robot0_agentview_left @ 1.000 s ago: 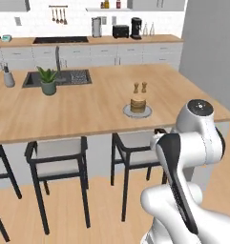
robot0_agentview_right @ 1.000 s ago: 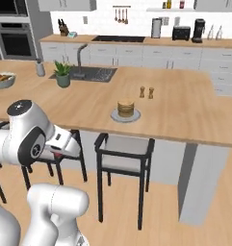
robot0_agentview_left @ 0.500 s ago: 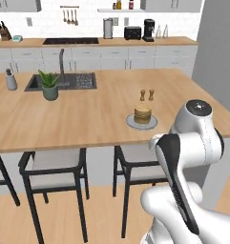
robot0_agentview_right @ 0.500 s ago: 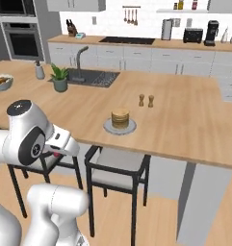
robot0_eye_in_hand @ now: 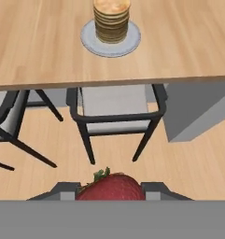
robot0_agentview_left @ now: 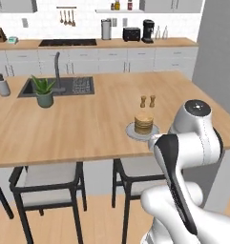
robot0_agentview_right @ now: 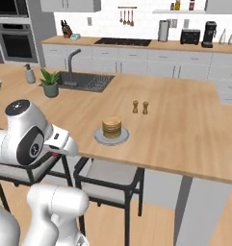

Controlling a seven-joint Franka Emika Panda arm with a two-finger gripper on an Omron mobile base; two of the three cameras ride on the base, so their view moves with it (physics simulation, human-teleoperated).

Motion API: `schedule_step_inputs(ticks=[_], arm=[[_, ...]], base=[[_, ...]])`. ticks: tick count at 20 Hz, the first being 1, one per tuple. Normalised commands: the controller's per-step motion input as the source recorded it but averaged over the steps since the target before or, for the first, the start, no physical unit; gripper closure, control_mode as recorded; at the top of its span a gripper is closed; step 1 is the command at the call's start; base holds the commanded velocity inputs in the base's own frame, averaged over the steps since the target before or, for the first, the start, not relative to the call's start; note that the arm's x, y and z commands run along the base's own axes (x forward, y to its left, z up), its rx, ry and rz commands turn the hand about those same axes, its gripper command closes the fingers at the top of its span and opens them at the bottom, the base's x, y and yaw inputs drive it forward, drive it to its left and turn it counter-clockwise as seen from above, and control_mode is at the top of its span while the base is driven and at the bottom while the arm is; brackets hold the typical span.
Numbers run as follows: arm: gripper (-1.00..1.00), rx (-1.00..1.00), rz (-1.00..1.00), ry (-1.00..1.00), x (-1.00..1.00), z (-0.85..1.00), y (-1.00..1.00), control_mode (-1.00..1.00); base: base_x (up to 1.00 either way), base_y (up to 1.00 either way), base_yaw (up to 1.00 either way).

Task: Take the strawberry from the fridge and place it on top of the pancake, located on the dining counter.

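In the hand view the strawberry (robot0_eye_in_hand: 111,186), red with a green leafy top, sits between my gripper's (robot0_eye_in_hand: 110,190) two grey fingertips (robot0_eye_in_hand: 62,190), which are shut on it. It hangs below and in front of the dining counter (robot0_eye_in_hand: 39,46) edge, over the floor. The pancake (robot0_eye_in_hand: 112,18) (robot0_agentview_left: 143,124) (robot0_agentview_right: 111,128) is a tan stack on a round grey plate (robot0_eye_in_hand: 88,39) near the counter's front edge, ahead of the hand. I cannot tell whether the tall grey slab (robot0_agentview_left: 216,47) at the right is the fridge.
Black-framed stools (robot0_eye_in_hand: 114,116) (robot0_agentview_left: 45,186) stand tucked under the counter edge, right below the plate. Two small wooden shakers (robot0_agentview_left: 147,101) stand just behind the pancake. A potted plant (robot0_agentview_left: 44,90) and the inset sink (robot0_agentview_left: 64,86) lie further left.
The base has driven closer to the counter, so the whole scene has shifted and the pancake looks larger and nearer. The grip on the strawberry is unchanged.
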Motion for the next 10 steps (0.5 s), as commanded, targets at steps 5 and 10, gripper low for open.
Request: schedule_step_inputs(ticks=[5, 10], arm=[[1.00, 0.00, 0.00, 0.00, 0.00, 0.00, 0.00, 1.00], [1.00, 0.00, 0.00, 0.00, 0.00, 0.00, 0.00, 1.00]], base=[[0.21, -0.11, -0.19], [0.19, 0.00, -0.21]])
